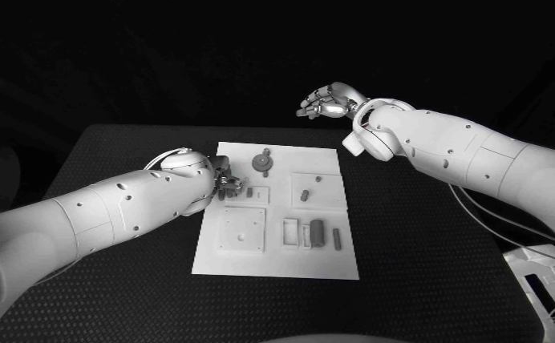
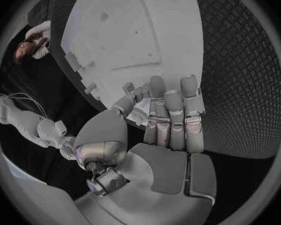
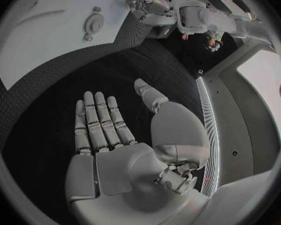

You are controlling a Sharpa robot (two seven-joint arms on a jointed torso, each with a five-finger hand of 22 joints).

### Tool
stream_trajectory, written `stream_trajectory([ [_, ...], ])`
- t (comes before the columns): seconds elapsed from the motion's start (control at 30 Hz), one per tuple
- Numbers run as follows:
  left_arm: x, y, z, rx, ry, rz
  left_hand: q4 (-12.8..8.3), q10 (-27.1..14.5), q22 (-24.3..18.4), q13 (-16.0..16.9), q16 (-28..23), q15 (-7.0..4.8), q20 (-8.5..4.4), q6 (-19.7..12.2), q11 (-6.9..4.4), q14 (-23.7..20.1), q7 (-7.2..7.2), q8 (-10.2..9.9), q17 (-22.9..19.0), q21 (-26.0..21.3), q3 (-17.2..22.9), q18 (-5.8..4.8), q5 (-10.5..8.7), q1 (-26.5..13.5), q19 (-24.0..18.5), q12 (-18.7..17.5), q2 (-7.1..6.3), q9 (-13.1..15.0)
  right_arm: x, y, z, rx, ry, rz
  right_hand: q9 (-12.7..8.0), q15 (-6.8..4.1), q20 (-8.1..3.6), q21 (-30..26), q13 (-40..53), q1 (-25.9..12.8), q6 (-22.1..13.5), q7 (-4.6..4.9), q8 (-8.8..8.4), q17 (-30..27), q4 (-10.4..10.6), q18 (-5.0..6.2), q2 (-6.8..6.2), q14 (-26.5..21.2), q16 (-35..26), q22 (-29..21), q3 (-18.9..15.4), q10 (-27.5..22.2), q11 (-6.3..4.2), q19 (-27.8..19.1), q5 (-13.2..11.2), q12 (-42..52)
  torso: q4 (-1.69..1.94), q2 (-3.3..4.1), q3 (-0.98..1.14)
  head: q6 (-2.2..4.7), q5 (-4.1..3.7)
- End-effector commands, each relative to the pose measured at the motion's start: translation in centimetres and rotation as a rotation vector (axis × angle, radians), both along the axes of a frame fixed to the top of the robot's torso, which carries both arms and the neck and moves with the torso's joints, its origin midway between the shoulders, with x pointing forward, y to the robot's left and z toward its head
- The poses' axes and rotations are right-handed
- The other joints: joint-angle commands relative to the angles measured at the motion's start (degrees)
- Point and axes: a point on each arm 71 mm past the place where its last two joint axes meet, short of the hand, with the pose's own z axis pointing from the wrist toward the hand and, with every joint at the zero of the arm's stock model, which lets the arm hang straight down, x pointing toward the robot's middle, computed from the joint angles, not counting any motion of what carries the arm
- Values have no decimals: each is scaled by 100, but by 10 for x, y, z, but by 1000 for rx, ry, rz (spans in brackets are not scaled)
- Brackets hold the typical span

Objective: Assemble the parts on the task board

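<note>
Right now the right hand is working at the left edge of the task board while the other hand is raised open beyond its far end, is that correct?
Not quite: the hands are swapped. The head view shows the left hand at the left edge of the task board, and the right hand raised open beyond its far end, holding nothing.

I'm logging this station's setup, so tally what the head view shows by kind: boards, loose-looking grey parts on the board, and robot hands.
Task board: 1
Grey parts clear of the left hand: 5, namely the round piece, small peg, two bars and thin bar
Hands: 2, left hand and right hand
Total: 8
</note>
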Motion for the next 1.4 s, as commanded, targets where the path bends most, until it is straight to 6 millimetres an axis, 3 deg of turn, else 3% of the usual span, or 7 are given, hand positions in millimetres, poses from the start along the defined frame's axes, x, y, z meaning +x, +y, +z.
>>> stream_trajectory([
  [0.03,-2,3,-5,-1,30,19,54,-62,127,-29,19,-115,-83,-32,14,-40,-9,-49,-44,11,490,-72,-106,-111,-183,32,-77,23,0,1,0,3,-2,17,-7,-2,1,-38,0,-7,-41,289,34,-10,6,-84,15,-40,-29,7,-21,34,-2,55,-11,-29,2,0,2,2,-2],
  [0.17,-1,4,-4,-16,22,32,123,-167,111,-83,4,-103,-60,-167,59,-133,52,-155,-133,-18,212,-69,-441,-222,-271,17,-367,-3,-1,2,0,3,-2,18,-9,4,0,-44,-1,-8,-45,291,34,-16,6,-86,10,-46,-31,10,-24,33,-1,54,-11,-38,3,1,1,3,-4],
  [0.4,0,6,-3,-30,9,42,276,-214,103,-136,35,-102,-66,-191,67,-177,60,-197,-218,-51,-63,-71,-660,-378,-308,45,-648,1,0,1,0,3,-3,16,-11,8,0,-51,0,-7,-51,296,33,-22,6,-88,7,-52,-34,14,-26,35,1,53,-11,-47,2,0,-1,3,-10],
  [0.47,1,7,-3,-35,3,44,356,-229,100,-155,46,-106,-68,-196,67,-188,61,-209,-250,-64,-74,-69,-862,-383,-312,58,-738,4,0,1,0,3,-2,16,-12,10,0,-54,0,-7,-52,298,32,-25,6,-89,4,-56,-35,15,-27,37,2,51,-11,-51,3,-1,-2,4,-12],
  [1.0,3,17,-2,-54,-25,70,558,-265,101,-208,85,-113,-75,-213,70,-213,67,-235,-338,-95,-80,-72,-1281,-369,-314,105,-1007,18,-1,1,-1,3,-1,15,-17,18,0,-69,1,-3,-59,306,33,-37,6,-95,1,-68,-39,24,-31,45,5,45,-11,-66,3,-1,-3,7,-20],
  [1.13,4,18,-1,-92,-15,88,706,-293,102,-239,109,-114,-75,-229,74,-234,72,-249,-387,-116,-126,-72,-1753,-416,-323,132,-1208,30,-1,1,-2,3,0,15,-18,19,0,-73,1,-3,-61,308,33,-40,7,-96,0,-70,-39,26,-31,47,5,44,-11,-69,3,-1,-1,8,-22],
  [1.4,5,20,0,-151,-1,116,504,-373,93,-259,135,-102,-74,-305,90,-324,90,-269,-428,-174,-760,-67,-1786,-779,-401,147,-1206,73,-1,1,-2,3,1,14,-19,20,0,-78,1,-2,-63,311,33,-44,8,-99,0,-72,-39,30,-33,51,7,41,-11,-75,2,-1,-1,16,-31],
])
